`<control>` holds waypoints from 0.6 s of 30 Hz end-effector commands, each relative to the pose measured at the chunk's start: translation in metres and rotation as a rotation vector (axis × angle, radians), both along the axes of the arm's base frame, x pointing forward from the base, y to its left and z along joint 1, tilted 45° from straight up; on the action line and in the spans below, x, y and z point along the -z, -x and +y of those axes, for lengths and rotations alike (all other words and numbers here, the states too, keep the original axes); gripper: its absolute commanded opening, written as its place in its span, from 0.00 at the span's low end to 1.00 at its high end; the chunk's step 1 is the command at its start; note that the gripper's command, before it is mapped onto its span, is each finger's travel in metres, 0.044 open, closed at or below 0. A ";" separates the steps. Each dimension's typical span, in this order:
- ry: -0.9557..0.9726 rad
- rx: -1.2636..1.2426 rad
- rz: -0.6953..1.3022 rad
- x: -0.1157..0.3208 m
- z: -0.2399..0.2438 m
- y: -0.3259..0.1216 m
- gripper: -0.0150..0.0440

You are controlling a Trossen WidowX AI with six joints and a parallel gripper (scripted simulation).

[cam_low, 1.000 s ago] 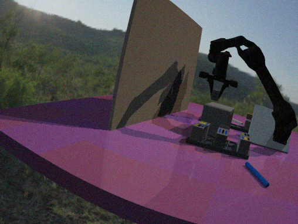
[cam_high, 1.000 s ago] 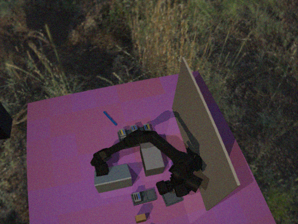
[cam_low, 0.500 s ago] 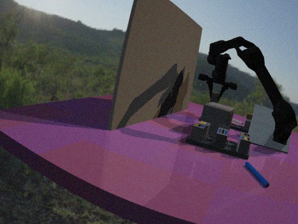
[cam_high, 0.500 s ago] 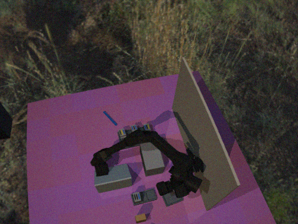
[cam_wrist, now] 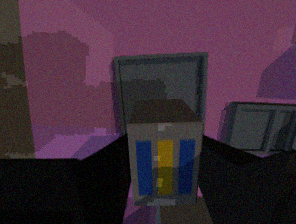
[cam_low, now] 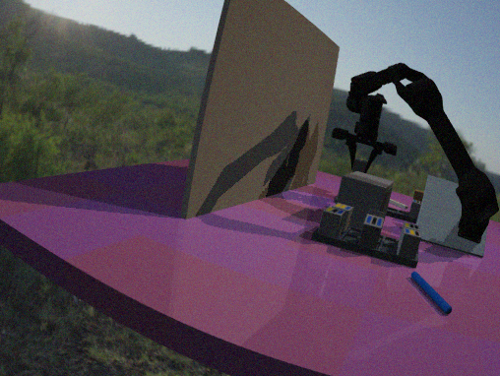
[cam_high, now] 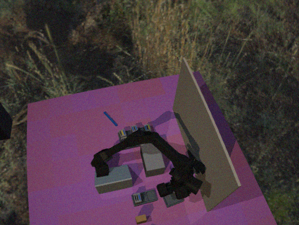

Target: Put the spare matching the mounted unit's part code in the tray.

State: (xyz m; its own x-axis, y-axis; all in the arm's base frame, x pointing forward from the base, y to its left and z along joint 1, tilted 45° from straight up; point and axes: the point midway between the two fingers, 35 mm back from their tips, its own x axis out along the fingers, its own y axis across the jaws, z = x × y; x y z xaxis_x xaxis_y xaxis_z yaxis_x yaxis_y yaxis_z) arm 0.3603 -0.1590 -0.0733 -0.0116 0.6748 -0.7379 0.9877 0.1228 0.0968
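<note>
My gripper point(cam_low: 360, 168) point(cam_wrist: 160, 137) is shut on a grey spare point(cam_wrist: 152, 131), whose face shows blue, yellow and blue stripes. It holds the spare above the near part of the shallow grey tray point(cam_high: 173, 202) point(cam_wrist: 160, 60). The spare's underside is hidden. The mounted unit point(cam_high: 137, 198), with a striped top, sits in the left part of a two-part holder point(cam_high: 150, 195) point(cam_wrist: 250, 129) beside the tray. Its back code cannot be read. Three other striped spares point(cam_low: 336, 220) point(cam_low: 372, 231) point(cam_low: 408, 242) stand in a dark rack point(cam_low: 343, 242).
A tall tan panel point(cam_high: 206, 132) point(cam_low: 261, 98) stands close beside the arm. Two grey blocks point(cam_high: 153, 160) point(cam_high: 114, 178) stand between the rack and the holder. A small orange block point(cam_high: 141, 218) lies near the holder, and a blue rod point(cam_high: 110, 118) point(cam_low: 431, 292) lies beyond the rack.
</note>
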 end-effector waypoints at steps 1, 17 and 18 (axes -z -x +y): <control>-0.008 0.000 0.007 0.003 0.005 0.001 0.25; -0.011 -0.003 0.009 0.012 0.014 0.002 0.25; -0.011 -0.003 0.009 0.013 0.014 0.002 0.25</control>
State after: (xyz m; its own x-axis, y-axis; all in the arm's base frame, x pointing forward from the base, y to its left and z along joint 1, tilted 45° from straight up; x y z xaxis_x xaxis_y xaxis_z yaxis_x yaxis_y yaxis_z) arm 0.3598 -0.1492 -0.0832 -0.0150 0.6774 -0.7355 0.9875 0.1253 0.0953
